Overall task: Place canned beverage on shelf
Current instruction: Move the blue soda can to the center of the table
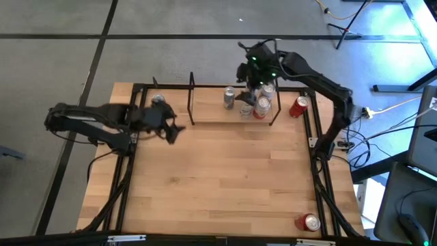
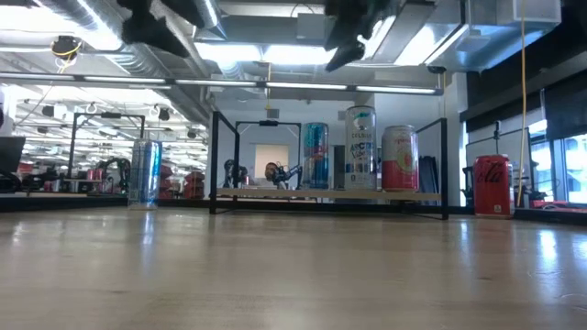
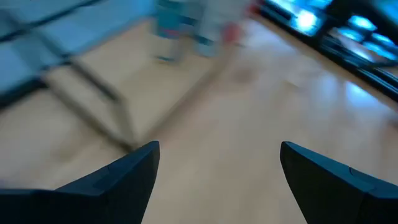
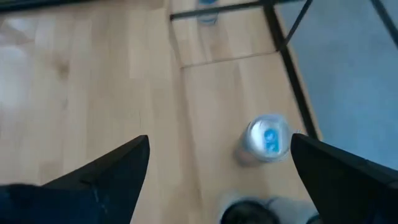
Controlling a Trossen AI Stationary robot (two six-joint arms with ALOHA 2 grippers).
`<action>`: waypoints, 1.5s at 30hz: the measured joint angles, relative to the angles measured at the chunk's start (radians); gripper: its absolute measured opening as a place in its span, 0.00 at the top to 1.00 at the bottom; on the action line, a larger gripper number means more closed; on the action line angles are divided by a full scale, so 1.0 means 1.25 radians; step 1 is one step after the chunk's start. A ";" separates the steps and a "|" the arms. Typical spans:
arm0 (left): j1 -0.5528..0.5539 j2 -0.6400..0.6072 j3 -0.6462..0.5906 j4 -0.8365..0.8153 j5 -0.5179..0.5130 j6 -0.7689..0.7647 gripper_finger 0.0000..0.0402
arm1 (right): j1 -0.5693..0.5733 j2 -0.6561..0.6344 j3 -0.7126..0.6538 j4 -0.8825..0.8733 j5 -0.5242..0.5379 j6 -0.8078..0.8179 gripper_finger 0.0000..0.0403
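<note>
Grey floor [image 1: 54, 68], bright ceiling lights [image 2: 275, 53], window [image 2: 559, 170] at right.

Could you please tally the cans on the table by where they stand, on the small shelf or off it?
On the shelf: 4 cans, namely the blue can, the tall white can, the pink-red can and a silver can.
Off the shelf: 3 cans, namely the silver-blue can, the red cola can and the red can near the front corner.
Total: 7 cans.

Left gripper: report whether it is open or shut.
Open. The left wrist view shows the left gripper with its two dark fingers spread wide, bare table between them, holding nothing.
</note>
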 joint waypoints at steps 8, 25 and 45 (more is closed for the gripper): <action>0.231 0.007 0.101 -0.252 -0.069 -0.137 0.18 | 0.000 -0.164 -0.207 0.034 -0.005 -0.037 0.07; 0.695 0.221 0.100 -0.294 0.153 -0.101 0.18 | 0.000 -0.291 -0.439 0.135 0.002 -0.102 0.07; 0.806 0.377 0.100 -0.297 0.242 0.053 0.29 | 0.000 -0.291 -0.454 0.200 0.002 -0.132 0.07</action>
